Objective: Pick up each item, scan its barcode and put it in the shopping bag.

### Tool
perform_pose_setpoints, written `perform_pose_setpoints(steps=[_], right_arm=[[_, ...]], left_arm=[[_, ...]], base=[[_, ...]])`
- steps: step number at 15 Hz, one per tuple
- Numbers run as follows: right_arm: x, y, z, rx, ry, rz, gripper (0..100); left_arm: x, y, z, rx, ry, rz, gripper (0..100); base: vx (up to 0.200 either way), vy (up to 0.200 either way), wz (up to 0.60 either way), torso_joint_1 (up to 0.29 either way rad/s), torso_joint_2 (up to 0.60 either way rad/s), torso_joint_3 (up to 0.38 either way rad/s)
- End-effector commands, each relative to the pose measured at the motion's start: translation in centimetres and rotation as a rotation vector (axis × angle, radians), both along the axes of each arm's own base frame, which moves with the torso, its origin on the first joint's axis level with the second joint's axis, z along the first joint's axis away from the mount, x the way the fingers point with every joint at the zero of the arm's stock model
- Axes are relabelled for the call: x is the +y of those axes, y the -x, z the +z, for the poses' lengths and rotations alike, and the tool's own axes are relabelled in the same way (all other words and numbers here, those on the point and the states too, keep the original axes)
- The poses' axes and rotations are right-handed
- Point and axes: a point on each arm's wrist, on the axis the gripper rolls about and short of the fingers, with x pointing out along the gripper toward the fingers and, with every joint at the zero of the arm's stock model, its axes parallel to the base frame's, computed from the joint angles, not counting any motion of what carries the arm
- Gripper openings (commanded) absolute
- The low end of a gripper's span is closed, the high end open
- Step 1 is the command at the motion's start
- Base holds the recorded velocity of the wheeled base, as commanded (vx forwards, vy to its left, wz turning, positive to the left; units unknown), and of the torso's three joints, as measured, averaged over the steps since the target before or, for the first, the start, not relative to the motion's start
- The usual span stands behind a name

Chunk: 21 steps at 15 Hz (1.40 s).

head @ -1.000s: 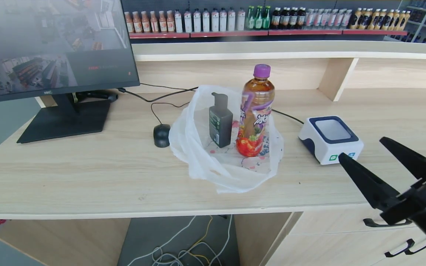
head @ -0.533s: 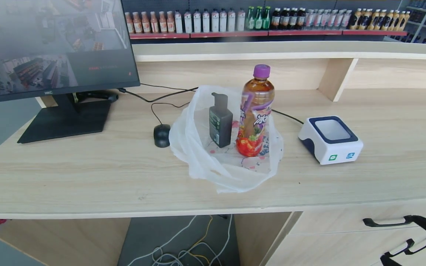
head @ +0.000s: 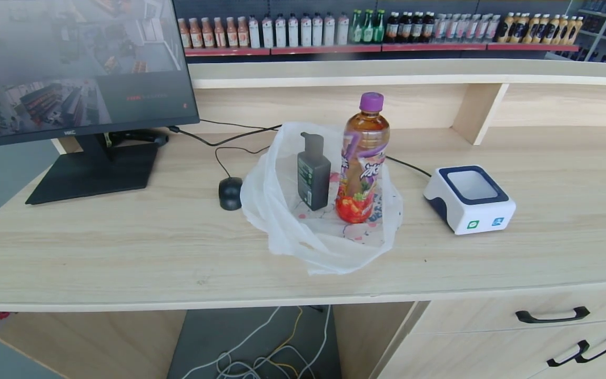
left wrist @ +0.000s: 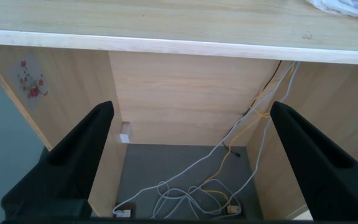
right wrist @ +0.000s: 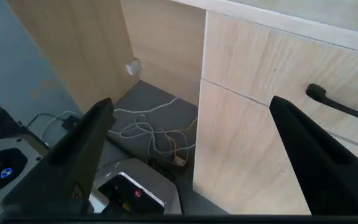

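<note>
Two bottles (head: 363,158) upright, inside shopping bag (head: 269,210)

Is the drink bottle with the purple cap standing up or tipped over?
Upright. The drink bottle stands on its base inside the plastic bag, cap on top, beside a dark bottle.

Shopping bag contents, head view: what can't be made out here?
- Barcodes on the dark bottle and the drink bottle: too small, head view.
- Shopping bag floor behind both bottles: hidden by them, head view.
- Cable from the scanner: passes behind the drink bottle, head view.
- Monitor: cut off by top and left edges, head view.
</note>
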Motion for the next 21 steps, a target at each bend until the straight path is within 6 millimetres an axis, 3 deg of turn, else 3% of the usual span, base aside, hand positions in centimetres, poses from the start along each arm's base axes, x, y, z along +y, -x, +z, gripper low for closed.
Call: perform_pose_setpoints(steps=[1,3,6,14,17,21], right_arm=[[0.6,-0.3,0.1,0.078,-0.023,-0.349,100],[0.8,-0.5,0.1,0.104,-0.014,-0.449,100],[0.9,0.4,-0.1,-0.016,-0.042,-0.555,100],[0.9,0.8,-0.2,-0.058,-0.053,-0.527,100],[0.9,0.8,-0.2,-0.058,-0.053,-0.527,100],[0.9,0.8,-0.2,-0.058,-0.053,-0.527,100]], left_arm=[[0.0,0.0,0.0,0.000,-0.001,0.001,100],[0.0,0.0,0.0,0.000,0.000,0.001,100],[0.0,0.0,0.0,0.000,-0.001,-0.001,100],[0.0,0.0,0.0,0.000,0.000,0.001,100],[0.0,0.0,0.0,0.000,0.000,0.001,100],[0.0,0.0,0.0,0.000,0.000,0.001,100]], base=[[0.000,0.000,0.00,0.000,0.00,0.000],[0.000,0.000,0.00,0.000,0.00,0.000],[0.000,0.000,0.00,0.000,0.00,0.000],[0.000,0.000,0.00,0.000,0.00,0.000],[-0.200,0.000,0.00,0.001,0.00,0.001],[0.000,0.000,0.00,0.000,0.00,0.000]])
